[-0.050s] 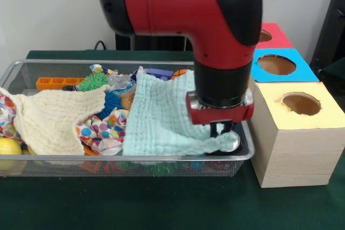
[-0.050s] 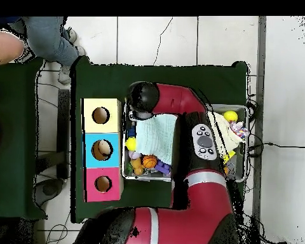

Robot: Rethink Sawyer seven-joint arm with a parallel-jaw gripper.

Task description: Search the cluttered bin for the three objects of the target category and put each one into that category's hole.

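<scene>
A wire bin (image 1: 245,152) holds a jumble of toys and cloths. A mint green cloth (image 1: 161,117) lies spread over its right half, and it also shows in the overhead view (image 2: 156,136). My gripper (image 1: 222,136) reaches down at the bin's right end, shut on that cloth's bunched lower right corner. Beside the bin stand three boxes with round holes: yellow-topped (image 1: 301,103), blue-topped (image 1: 276,64) and red-topped (image 1: 269,36). From above, the blue box's hole (image 2: 103,149) has something inside. The arm hides the bin's middle in the overhead view.
A cream cloth (image 1: 54,117) and a polka-dot cloth (image 1: 102,130) cover the bin's left half. Around them lie a green spiky ball (image 1: 96,81), an orange block (image 1: 56,83), a yellow ball (image 1: 9,146) and an orange ball (image 2: 149,161). A person (image 2: 47,35) stands at the overhead view's top left.
</scene>
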